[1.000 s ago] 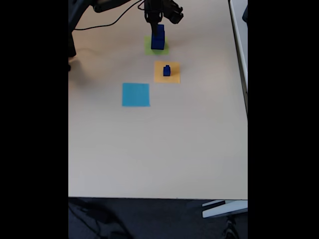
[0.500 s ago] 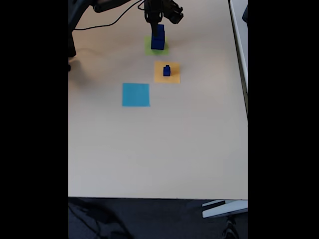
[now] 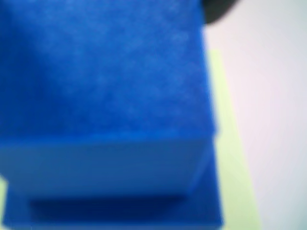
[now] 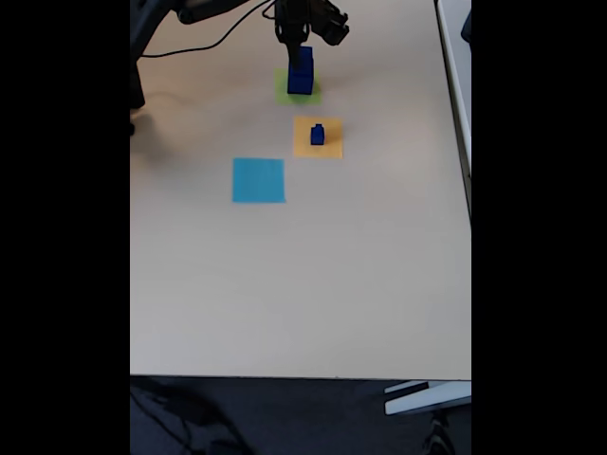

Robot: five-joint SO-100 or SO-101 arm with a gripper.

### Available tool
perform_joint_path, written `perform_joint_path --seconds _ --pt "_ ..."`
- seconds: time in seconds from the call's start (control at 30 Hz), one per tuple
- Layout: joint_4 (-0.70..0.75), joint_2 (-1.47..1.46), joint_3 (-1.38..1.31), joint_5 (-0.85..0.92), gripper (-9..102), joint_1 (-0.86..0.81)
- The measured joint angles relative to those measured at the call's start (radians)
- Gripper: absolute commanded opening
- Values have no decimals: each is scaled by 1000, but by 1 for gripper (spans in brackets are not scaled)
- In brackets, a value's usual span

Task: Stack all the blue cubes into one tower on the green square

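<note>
Nothing is seen to have moved since the earlier frames. Nearest in the fixed view lies a flat light blue paper square (image 4: 258, 180), then a small dark blue cube (image 4: 317, 136) on an orange-yellow paper square (image 4: 329, 147). Farthest, two stacked dark blue cubes (image 4: 301, 71) stand on the lime green paper square (image 4: 282, 91), the gripper (image 4: 296, 43) at the upper one; its finger state cannot be told. In the wrist view the upper cube's (image 3: 105, 76) blurred top is shown.

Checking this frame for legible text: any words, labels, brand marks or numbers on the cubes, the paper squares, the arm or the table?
None can be read.
The stacked blue cubes show plain faces in the blurred wrist view.
The small blue cube, green square, orange-yellow square, light blue square and table look unmarked.
The gripper is too dark and small to tell.
</note>
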State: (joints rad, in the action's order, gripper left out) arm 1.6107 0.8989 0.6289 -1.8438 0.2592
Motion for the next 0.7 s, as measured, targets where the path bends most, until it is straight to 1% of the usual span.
perform_joint_path --seconds 0.07,0.3,0.43,0.7 --pt "-2 0 0 2 16 0" --pt "-2 0 -2 3 16 0" --pt "-2 0 -2 3 20 0" --pt "-2 0 -28 3 24 5"
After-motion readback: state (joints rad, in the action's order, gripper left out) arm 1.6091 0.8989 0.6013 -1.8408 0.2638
